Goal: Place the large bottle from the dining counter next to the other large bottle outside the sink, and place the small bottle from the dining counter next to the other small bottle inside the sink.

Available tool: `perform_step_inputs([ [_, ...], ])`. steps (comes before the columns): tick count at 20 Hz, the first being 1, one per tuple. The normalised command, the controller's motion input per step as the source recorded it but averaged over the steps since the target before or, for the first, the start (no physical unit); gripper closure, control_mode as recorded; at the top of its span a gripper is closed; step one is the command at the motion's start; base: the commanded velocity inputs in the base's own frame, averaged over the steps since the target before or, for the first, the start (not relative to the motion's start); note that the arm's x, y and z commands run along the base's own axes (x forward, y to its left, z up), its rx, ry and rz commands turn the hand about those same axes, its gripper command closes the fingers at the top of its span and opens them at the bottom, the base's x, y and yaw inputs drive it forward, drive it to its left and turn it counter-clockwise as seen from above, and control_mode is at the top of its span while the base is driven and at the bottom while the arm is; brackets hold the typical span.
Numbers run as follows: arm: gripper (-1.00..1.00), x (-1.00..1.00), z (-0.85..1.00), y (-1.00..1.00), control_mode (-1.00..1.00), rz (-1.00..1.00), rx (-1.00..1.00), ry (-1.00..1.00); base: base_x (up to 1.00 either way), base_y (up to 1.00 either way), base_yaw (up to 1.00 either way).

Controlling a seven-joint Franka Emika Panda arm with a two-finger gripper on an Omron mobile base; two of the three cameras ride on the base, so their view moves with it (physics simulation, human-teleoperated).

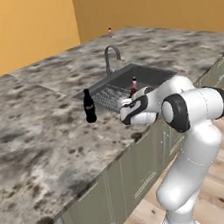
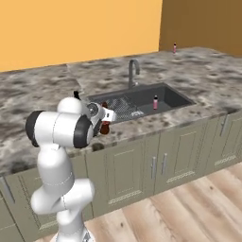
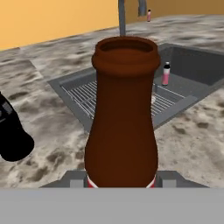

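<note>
The large bottle (image 3: 122,113), brown glass with a red label at its base, stands upright in my gripper (image 3: 122,181), whose jaws are shut on its lower body. In the right base view the large bottle (image 2: 105,126) is at the counter's front strip, just in front of the sink's ribbed drainboard (image 2: 124,108). Whether its base touches the stone I cannot tell. The other large bottle (image 1: 89,106), near-black, stands on the counter to the left of the sink (image 1: 152,76), close beside my hand. A small pink bottle (image 2: 155,102) stands inside the basin. Another small bottle (image 1: 110,32) stands far back on the counter.
A grey curved faucet (image 1: 109,59) rises behind the basin. The mottled stone counter (image 1: 36,134) spreads wide to the left of the black bottle. Sage-green cabinet fronts (image 2: 165,160) and wooden floor lie below the counter's front edge.
</note>
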Motion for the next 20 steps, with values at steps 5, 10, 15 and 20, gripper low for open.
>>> perform_step_inputs([
  [5,1.00,0.00,0.00,0.00,1.00,0.00,0.00,0.00,0.11,-0.02,0.25],
  [10,1.00,0.00,0.00,0.00,1.00,0.00,0.00,0.00,0.05,-0.19,0.27],
  [15,1.00,0.00,0.00,0.00,1.00,0.00,0.00,0.00,0.08,-0.17,0.21],
  [20,1.00,0.00,0.00,0.00,1.00,0.00,0.00,0.00,0.00,-0.37,0.08],
])
